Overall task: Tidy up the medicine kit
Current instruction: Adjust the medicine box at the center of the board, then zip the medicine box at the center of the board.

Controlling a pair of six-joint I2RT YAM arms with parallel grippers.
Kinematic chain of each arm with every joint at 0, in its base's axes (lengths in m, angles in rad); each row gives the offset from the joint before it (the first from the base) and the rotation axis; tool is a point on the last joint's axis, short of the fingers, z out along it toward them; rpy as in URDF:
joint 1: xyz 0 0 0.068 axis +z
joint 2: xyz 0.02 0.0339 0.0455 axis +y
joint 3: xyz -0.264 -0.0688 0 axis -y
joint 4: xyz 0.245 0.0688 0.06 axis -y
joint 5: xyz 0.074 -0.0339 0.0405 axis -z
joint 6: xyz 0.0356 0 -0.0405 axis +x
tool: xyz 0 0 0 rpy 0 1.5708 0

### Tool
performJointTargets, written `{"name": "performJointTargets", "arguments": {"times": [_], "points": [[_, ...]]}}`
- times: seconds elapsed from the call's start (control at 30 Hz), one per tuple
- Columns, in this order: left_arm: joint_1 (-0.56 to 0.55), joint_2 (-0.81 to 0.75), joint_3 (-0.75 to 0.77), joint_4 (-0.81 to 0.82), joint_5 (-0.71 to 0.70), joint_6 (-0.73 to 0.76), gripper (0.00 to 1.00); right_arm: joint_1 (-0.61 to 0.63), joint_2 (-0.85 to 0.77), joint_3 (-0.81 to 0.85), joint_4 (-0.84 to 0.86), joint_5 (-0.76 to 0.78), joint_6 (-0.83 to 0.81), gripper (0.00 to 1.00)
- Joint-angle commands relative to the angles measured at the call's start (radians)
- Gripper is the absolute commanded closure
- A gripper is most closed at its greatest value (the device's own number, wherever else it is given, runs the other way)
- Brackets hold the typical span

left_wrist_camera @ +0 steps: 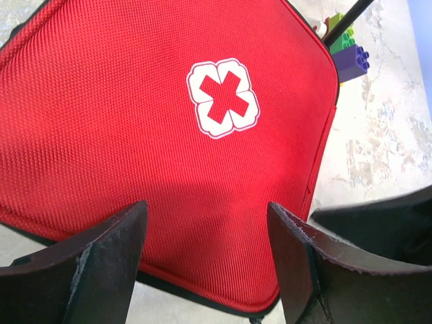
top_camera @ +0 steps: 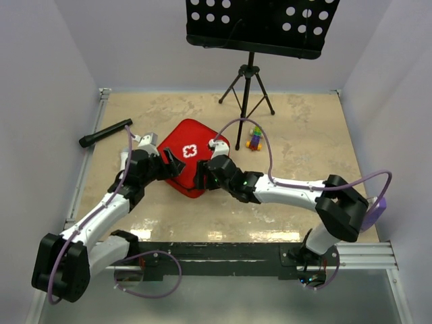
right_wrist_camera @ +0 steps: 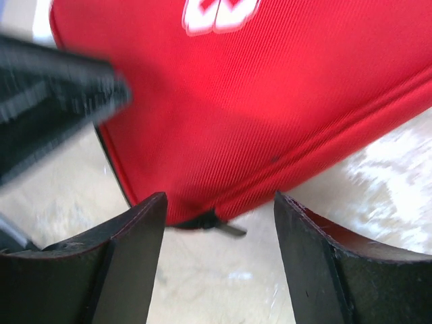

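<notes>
From above, the medicine kit (top_camera: 191,152), a rounded-square red fabric zip case with a white cross on its lid, lies closed on the mottled beige counter (top_camera: 304,135), one corner turned toward the arms. The left fingers (top_camera: 174,164) sit at its left edge and the right fingers (top_camera: 202,177) at its near corner, both low over the case. A black cylindrical flashlight (top_camera: 104,133) lies apart to the left, a small toy figure of coloured plastic bricks (top_camera: 254,138) to the right, and a black perforated music stand (top_camera: 248,81) on a tripod stands behind.

In the left wrist view, the left fingers (left_wrist_camera: 131,229) stand well apart with nothing between them, hovering over the near edge of the medicine kit (left_wrist_camera: 135,115). Green and purple bricks (left_wrist_camera: 349,54) show past its far corner.

In the right wrist view, the right fingers (right_wrist_camera: 145,229) are likewise spread and hold nothing. The corner of the medicine kit (right_wrist_camera: 283,101) and its dark zip pull (right_wrist_camera: 219,224) lie on the counter in the gap between them; whether a finger touches the fabric I cannot tell.
</notes>
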Motion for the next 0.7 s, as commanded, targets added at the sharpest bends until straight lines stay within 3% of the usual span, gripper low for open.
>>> {"name": "performJointTargets", "arguments": {"times": [0.0,0.17,0.37,0.5,0.67], "points": [[-0.004,-0.040,0.036,-0.213,-0.013,-0.014,0.22,0.029,-0.071,0.069,-0.029,0.154,-0.042,0.32],[-0.004,-0.111,0.112,-0.285,-0.082,0.009,0.19,0.170,-0.060,0.107,-0.130,0.264,-0.017,0.33],[-0.004,-0.083,0.143,-0.296,-0.114,0.017,0.19,0.261,0.003,0.141,-0.167,0.312,0.053,0.37],[-0.004,-0.057,0.177,-0.302,-0.096,0.014,0.19,0.282,0.021,0.150,-0.210,0.379,0.134,0.37],[-0.004,-0.059,0.200,-0.304,-0.044,0.023,0.19,0.235,-0.127,0.037,-0.114,0.372,0.133,0.37]]}}
